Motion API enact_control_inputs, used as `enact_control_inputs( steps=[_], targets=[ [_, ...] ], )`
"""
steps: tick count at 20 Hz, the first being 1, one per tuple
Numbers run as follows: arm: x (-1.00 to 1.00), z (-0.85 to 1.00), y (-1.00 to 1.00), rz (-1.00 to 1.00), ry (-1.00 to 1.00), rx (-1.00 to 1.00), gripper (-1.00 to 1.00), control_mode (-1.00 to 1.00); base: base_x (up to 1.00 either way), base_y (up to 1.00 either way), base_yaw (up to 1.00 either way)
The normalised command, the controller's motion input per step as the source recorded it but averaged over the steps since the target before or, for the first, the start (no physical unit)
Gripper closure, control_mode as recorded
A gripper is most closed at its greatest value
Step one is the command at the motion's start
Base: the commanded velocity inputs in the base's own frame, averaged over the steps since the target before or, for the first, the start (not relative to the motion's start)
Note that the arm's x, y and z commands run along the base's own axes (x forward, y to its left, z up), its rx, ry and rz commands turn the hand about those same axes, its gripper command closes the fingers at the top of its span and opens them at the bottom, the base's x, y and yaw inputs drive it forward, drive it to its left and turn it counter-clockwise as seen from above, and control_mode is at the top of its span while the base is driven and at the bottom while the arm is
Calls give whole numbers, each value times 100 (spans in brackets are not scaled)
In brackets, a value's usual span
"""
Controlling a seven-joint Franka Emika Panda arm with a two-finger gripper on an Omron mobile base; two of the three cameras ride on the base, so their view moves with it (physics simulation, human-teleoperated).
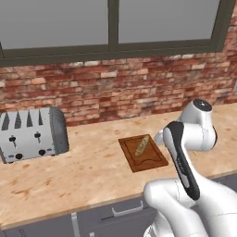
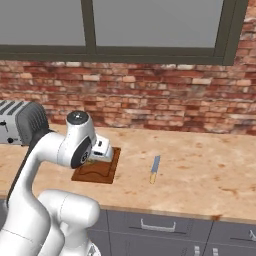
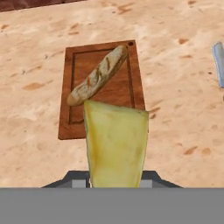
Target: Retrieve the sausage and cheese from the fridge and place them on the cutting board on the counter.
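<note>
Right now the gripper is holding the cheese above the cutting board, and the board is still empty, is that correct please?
Not quite. The cutting board is not empty: a long light brown piece, looking like a small baguette, already lies diagonally on it, as the hand view shows. The rest holds: the gripper is shut on the cheese, near the board.

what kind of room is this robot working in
A kitchen, most likely: a silver toaster and a wooden cutting board sit on a stone-look counter with drawers below it, against a brick wall.
</note>
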Motion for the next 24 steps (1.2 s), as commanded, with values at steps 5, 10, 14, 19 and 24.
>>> enact_control_inputs(
  steps=[5,10,14,19,24],
  targets=[
    [22,-35,0,8,-1,11,100,-100,0,0,0],
    [20,-35,-4,3,0,1,100,-100,0,0,0],
    [24,-24,0,1,0,0,100,-100,0,0,0],
    [21,-21,0,0,0,-3,100,-100,0,0,0],
    [25,-29,0,0,0,-9,100,-100,0,0,0]
  ],
)
